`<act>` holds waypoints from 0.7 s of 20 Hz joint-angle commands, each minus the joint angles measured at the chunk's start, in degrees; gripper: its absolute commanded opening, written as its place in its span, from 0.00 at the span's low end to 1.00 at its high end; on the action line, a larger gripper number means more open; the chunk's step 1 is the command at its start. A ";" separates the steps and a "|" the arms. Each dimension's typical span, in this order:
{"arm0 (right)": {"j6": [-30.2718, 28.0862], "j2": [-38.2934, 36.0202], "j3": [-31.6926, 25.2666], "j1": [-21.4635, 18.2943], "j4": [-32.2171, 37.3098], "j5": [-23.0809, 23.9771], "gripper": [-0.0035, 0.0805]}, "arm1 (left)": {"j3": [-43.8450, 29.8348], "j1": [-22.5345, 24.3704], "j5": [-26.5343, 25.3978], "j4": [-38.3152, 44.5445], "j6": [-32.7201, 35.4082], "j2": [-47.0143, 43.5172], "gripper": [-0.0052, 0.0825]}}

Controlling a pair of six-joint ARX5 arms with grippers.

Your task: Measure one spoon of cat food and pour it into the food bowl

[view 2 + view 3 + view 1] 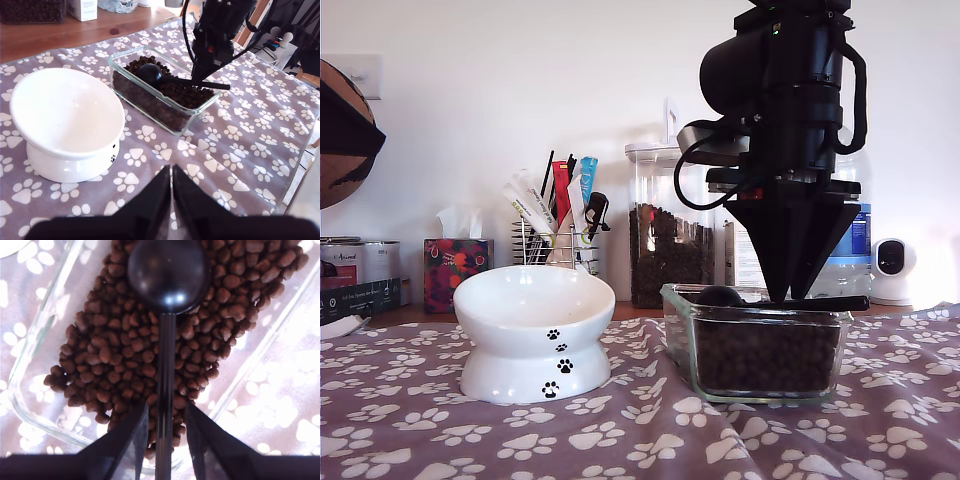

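Black plastic measuring scoop (167,275) lies dome-up on the small brown kibble pellets (115,360) in the clear rectangular glass dish (760,385), its handle between my second pincer's (165,432) parted fingers. I should clench squarely on the handle, then turn the cup to dig. My first pincer (171,192) hangs clenched, empty, near the white ceramic pedestal bowl (65,122).

On the table cloth (650,440) the food bowl (533,330) stands at the exterior view's left, and the glass dish (760,345) stands at its right, a little apart from the bowl. The cat food (765,355) lies in the dish, and the spoon (720,296) lies on the cat food. Behind them stand a tissue box (457,272), a rack of sticks (558,225) and a canister (665,225).
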 commanded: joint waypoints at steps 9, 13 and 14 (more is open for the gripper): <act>0.22 2.73 -0.07 0.77 -0.87 -0.20 0.29 | -0.39 -0.20 0.26 0.17 -0.22 0.24 0.04; 0.20 2.75 -0.07 1.29 -0.44 -0.20 0.20 | -0.39 -0.20 0.26 -0.24 -0.22 0.24 0.04; 0.20 2.73 -0.04 1.29 -0.42 -0.20 0.18 | -0.39 -0.20 0.26 -0.24 -0.22 0.24 0.04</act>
